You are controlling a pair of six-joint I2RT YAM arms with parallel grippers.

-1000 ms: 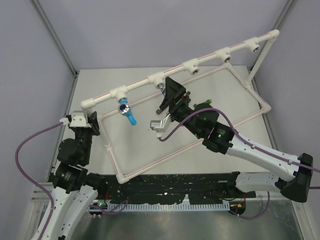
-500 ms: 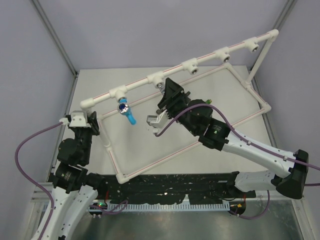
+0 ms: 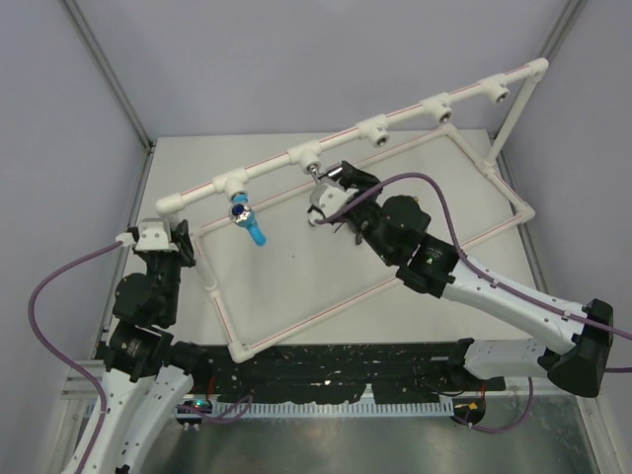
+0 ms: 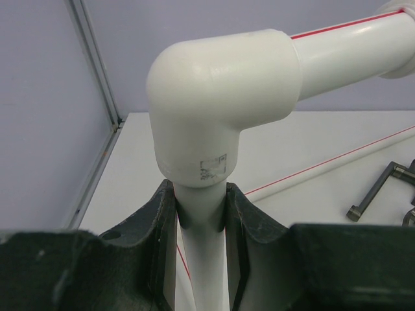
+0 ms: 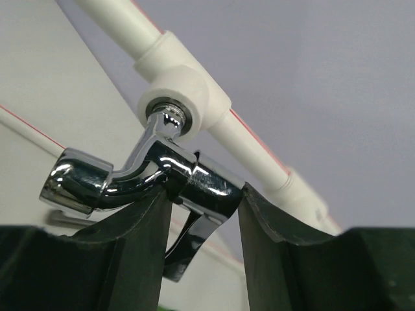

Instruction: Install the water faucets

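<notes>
Counter: the pale grey flat counter (image 3: 296, 272) carries the white plastic pipe frame (image 3: 269, 170).
Left jaws: pressed onto the frame's upright post, just under its corner elbow (image 4: 220, 97), bracing it.
Right jaws: pinching the shiny chrome metal faucet (image 5: 155, 165) across its body, with the lever hanging between them.
Chrome faucet: its threaded end sits in the frame's second socket (image 5: 175, 97) from that elbow. Thread shows, so it is probably not screwed home.
Handling: stiff, dense and slick. The blocky body is the place to grip, not the lever or spout.
Blue plastic faucet (image 3: 249, 222): hangs from the socket nearest the elbow.
</notes>
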